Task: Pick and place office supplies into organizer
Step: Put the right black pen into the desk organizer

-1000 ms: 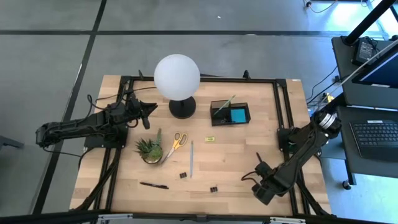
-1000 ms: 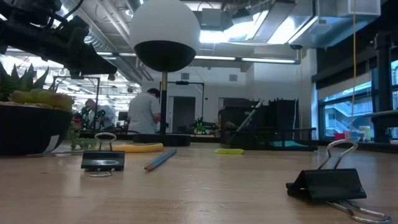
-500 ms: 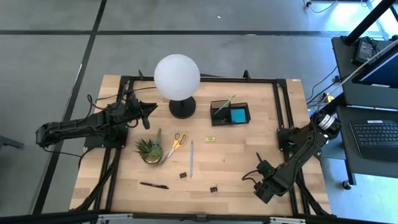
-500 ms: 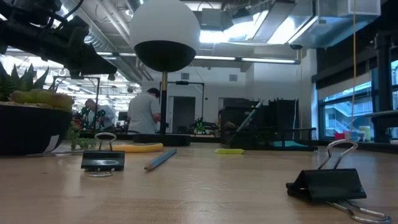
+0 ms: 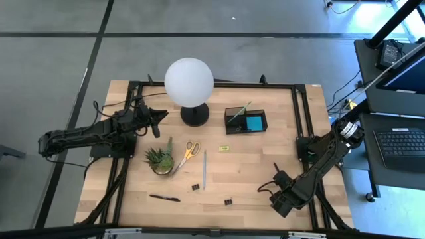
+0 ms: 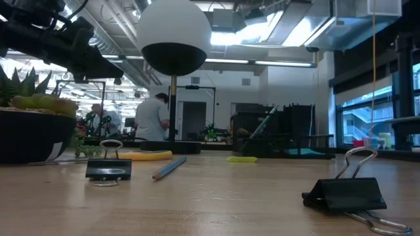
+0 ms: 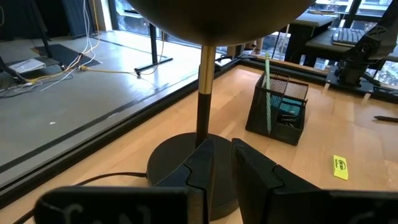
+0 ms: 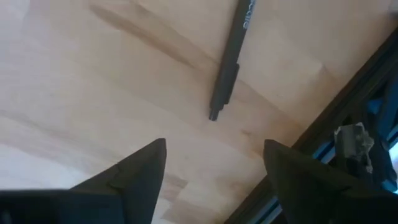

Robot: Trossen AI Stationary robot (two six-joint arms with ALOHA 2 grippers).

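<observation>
Step in hand: right gripper, jaws spread wide and empty, hovers over a slim black pen near the wooden worktop's right edge.
Next move: a judgement, descend astride the pen, then close.
Organizer: black mesh tray by the far edge, blue pad inside.
Left gripper: jaws nearly closed, empty, waiting beside the lamp's round black base.
Obstacles: none near the pen.
</observation>
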